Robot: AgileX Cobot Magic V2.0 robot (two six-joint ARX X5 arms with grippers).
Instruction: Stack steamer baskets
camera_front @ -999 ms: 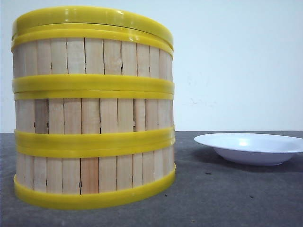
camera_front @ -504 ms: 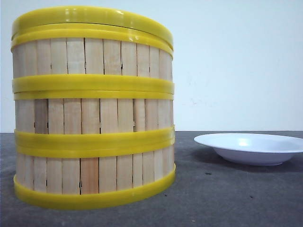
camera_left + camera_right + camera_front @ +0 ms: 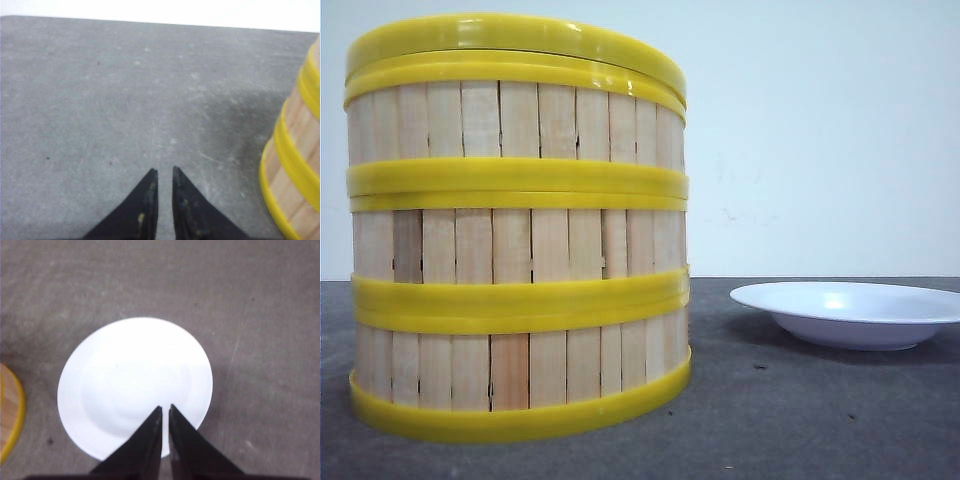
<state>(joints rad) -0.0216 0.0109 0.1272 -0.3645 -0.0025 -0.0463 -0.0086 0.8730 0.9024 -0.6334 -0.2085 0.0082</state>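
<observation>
Judging by build, your steamer baskets (image 3: 518,228) are light, stiff and slick-rimmed; stacked at nine o'clock on the bench (image 3: 800,420), grip the slats. Left tool (image 3: 163,172) and right tool (image 3: 165,409) are pressed together, empty.

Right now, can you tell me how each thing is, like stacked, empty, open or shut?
steamer baskets: three stacked in one upright tower, lid rim on top.
white plate: empty, right side up, apart from the tower.
left gripper: shut, holding nothing, above bare table.
right gripper: shut, holding nothing, above the plate.
</observation>
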